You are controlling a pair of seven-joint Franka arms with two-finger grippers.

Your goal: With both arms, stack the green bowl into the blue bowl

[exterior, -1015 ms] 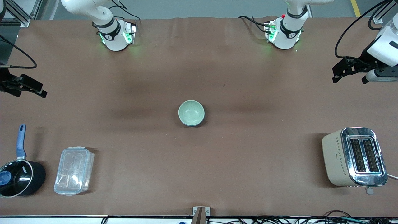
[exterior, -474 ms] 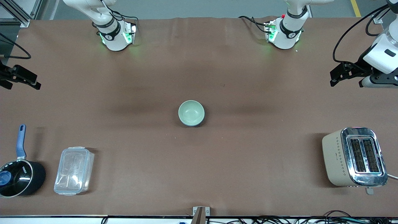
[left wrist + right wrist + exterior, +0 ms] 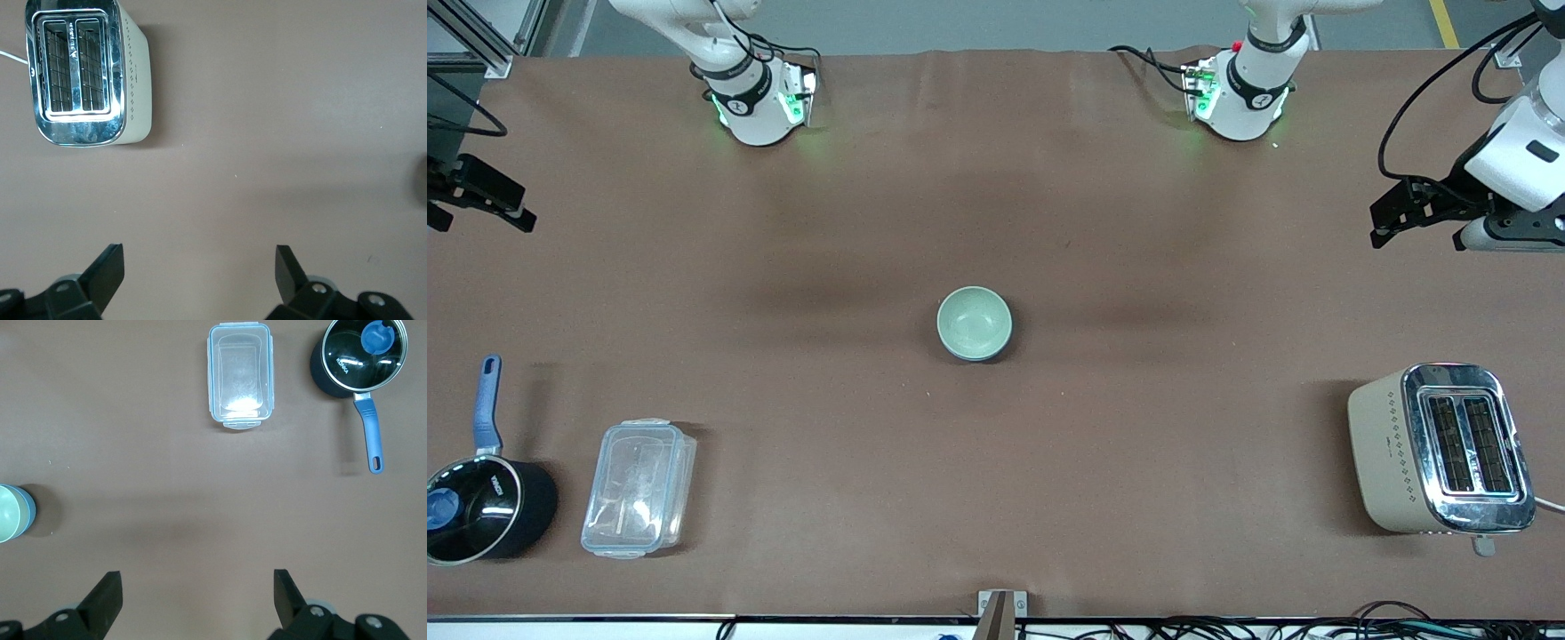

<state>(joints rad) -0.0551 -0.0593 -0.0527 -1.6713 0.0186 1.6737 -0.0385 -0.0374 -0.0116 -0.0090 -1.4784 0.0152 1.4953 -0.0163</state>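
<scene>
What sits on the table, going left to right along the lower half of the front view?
Black saucepan → clear plastic container → green bowl nested in the blue bowl → toaster.

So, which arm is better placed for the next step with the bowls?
Neither clearly: the green bowl already sits in the blue bowl mid-table. Left jaws and right jaws hang open over their own table ends; left looks slightly closer.

Centre: pale green bowl nested in blue bowl (image 3: 975, 323), brown table (image 3: 1138, 444) bare around it.
Corners: cream toaster (image 3: 1440, 449), black saucepan (image 3: 482, 507), clear plastic box (image 3: 639, 488).
</scene>
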